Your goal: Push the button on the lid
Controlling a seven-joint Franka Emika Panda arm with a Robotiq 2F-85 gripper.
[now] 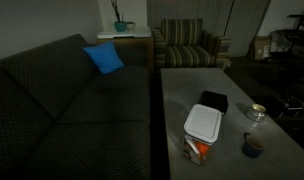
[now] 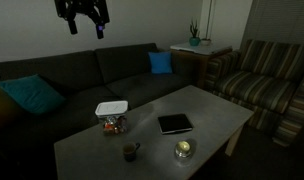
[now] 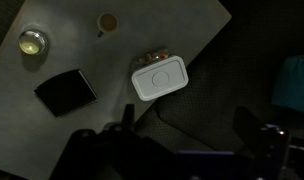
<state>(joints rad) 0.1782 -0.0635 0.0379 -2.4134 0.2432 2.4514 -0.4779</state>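
Exterior views oblique, far; wrist overhead; table (image 1: 187, 85) shared.

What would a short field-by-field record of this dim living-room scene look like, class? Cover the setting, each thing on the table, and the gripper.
Setting: dim living room, grey table beside a dark sofa
Lid: white rounded-square lid, closed on a clear container showing orange, near the table's sofa-side edge
Black square object: flat on the table, apart from the lid
Mug: upright
Glass jar: round, upright
Gripper: raised high above the table, jaws apart, touching nothing
Button: round, in the centre of the lid
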